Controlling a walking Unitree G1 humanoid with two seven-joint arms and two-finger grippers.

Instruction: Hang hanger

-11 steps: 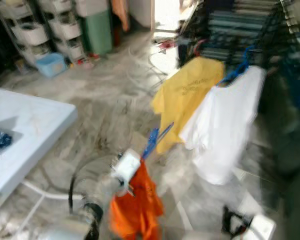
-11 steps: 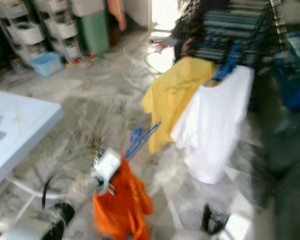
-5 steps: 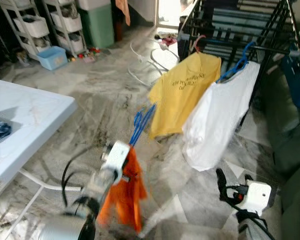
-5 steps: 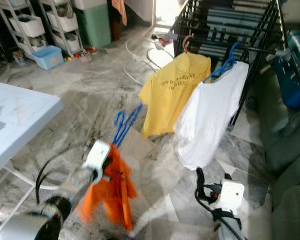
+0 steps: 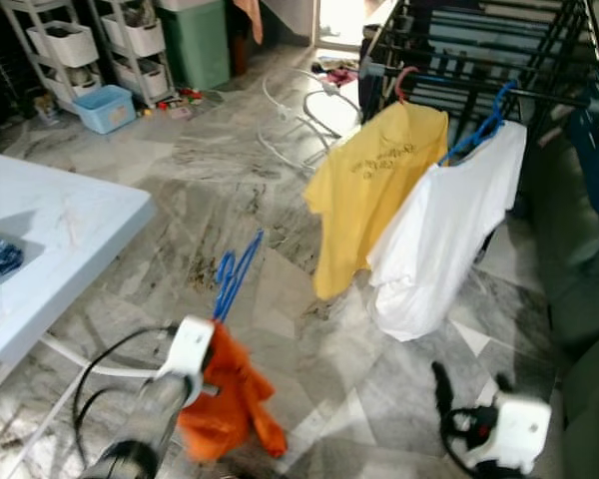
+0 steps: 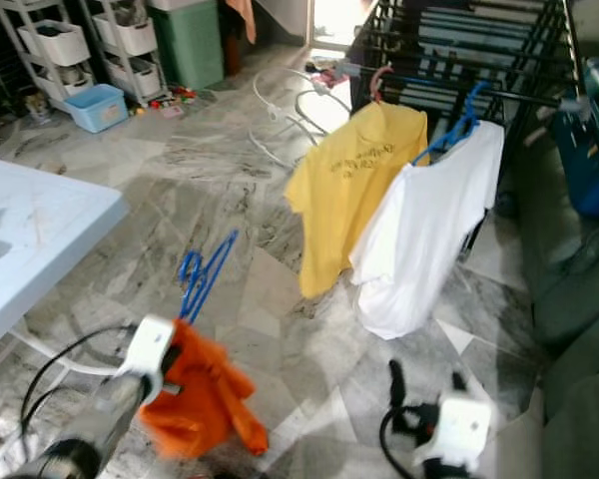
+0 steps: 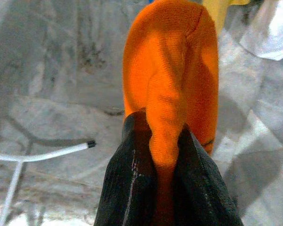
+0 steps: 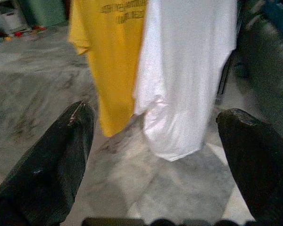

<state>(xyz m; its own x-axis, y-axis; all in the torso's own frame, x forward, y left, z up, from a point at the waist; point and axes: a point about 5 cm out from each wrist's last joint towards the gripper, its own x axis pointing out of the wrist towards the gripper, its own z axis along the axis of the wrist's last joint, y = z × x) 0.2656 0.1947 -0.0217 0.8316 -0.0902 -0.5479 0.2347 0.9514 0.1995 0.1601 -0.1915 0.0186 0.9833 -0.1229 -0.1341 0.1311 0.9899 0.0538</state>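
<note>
The left gripper (image 7: 162, 160) is low at about 7 o'clock in the head views, its fingers clamped on the orange shirt (image 5: 230, 404), which bunches and droops below it. The blue hanger (image 5: 233, 279) carrying that shirt sticks up out of the cloth, its long axis running toward 1 o'clock, one shoulder end farthest from the gripper.

The right gripper (image 8: 155, 155) is at about 5 o'clock, fingers spread wide, holding nothing, aimed at the hung shirts.

Farther off, at about 1 o'clock from the left gripper and well apart from it, the yellow shirt (image 5: 374, 195) and white shirt (image 5: 444, 235) hang side by side from the black rack (image 5: 449, 75). The rack's rail lies up and to the right of the hanger's hook, so the left arm likely has to lift and reach that way.
</note>
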